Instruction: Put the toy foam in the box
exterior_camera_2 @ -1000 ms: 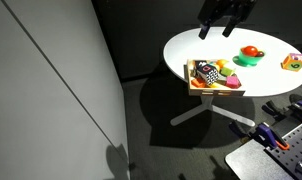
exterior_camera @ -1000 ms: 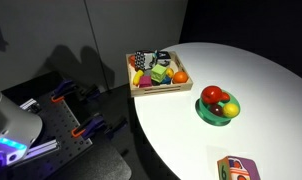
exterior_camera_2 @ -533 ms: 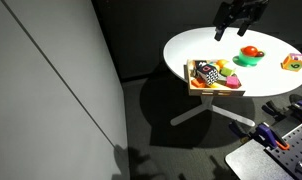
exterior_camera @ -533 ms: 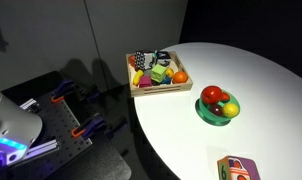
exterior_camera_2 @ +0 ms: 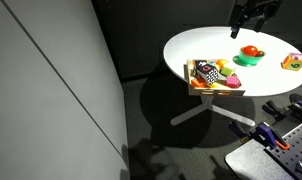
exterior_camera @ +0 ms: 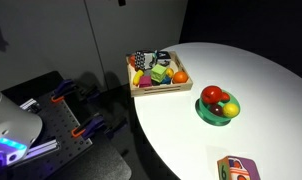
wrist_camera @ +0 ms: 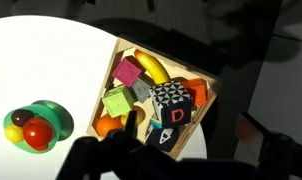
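Note:
The toy foam [exterior_camera: 238, 168] is a small block with pink, orange and green patches near the round table's edge; it also shows in an exterior view [exterior_camera_2: 294, 62]. It lies outside the wrist view. The box [exterior_camera: 161, 90] is a shallow light-wood tray at the table's other edge, and it holds several blocks and toy pieces [exterior_camera_2: 213, 90]. High above the table, my gripper [exterior_camera_2: 253, 15] hangs open and holds nothing. In the wrist view the gripper [wrist_camera: 186, 160] is a dark shape at the bottom, with the box [wrist_camera: 181, 64] above it.
A green bowl [exterior_camera: 218, 118] [exterior_camera_2: 249, 62] with red, yellow and dark toy fruits stands between box and foam [wrist_camera: 56, 115]. The white table [exterior_camera: 251, 70] drops off to a dark floor. A bench with orange clamps [exterior_camera: 76, 125] stands beside it.
My gripper has moved sideways above the table and is over the box side. Nothing on the table has moved.

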Action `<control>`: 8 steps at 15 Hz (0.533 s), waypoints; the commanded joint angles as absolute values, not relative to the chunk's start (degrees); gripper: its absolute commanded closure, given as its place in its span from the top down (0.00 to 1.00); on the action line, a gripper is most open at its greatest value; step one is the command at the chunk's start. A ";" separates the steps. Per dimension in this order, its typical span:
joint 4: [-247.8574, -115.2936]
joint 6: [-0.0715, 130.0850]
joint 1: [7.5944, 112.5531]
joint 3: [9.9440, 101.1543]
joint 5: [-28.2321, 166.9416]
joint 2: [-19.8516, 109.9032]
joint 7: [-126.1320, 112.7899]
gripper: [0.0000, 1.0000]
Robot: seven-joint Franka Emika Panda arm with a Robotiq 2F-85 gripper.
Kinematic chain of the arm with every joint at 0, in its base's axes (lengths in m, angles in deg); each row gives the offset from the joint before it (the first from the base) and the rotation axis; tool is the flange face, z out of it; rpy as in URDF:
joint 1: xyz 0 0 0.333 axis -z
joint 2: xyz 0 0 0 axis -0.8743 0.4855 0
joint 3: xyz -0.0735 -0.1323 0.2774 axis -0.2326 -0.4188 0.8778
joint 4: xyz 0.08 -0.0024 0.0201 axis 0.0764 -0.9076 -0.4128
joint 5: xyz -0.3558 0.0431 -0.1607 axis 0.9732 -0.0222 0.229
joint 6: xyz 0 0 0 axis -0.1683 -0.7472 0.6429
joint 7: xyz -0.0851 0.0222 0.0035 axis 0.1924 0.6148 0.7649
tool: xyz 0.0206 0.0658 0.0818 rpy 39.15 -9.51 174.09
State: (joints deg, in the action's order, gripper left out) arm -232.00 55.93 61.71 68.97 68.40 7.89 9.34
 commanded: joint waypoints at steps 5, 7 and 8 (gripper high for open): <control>-228.80 56.03 64.59 65.15 71.58 15.69 10.36 1.00; -227.93 56.76 65.00 63.76 71.25 17.71 10.05 1.00; -227.39 57.24 65.17 62.96 70.93 18.89 9.83 1.00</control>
